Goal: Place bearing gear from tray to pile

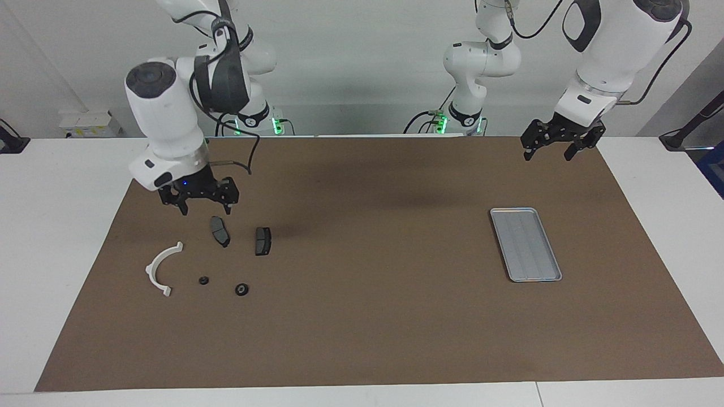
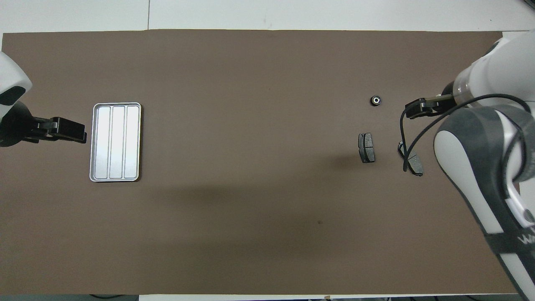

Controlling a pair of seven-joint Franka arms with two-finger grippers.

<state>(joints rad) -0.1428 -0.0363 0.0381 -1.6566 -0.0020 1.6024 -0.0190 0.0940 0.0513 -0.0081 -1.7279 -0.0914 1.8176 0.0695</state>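
facing / right gripper point(image 1: 199, 199): raised, fingers spread, nothing between them; hung over the brown mat point(image 1: 373, 316) just above the brake-pad pieces.
facing / pile point(image 1: 209, 257): below and around that gripper – white arc point(image 1: 160, 269), two dark pads point(image 1: 219, 230) point(image 1: 263, 240), two small round gears point(image 1: 203, 280) point(image 1: 241, 289) lying loose, apart from each other. Looked like the drop was done, hence the empty jaws.
facing / tray point(image 1: 526, 244): well apart from the right gripper, toward the left arm's end; nothing visible in it.
facing / left gripper point(image 1: 557, 141): waiting up in the air, spread, empty, close to the tray.
overhead / right gripper: partly hidden by its own arm; arc and one gear hidden too.
overhead / visible parts: one bearing gear point(image 2: 375, 100), both pads point(image 2: 366, 148) point(image 2: 415, 164).
overhead / tray point(image 2: 115, 142): bare ridges, left gripper point(image 2: 71, 129) just beside it.
obstructions: none between tray and pile; open mat only.
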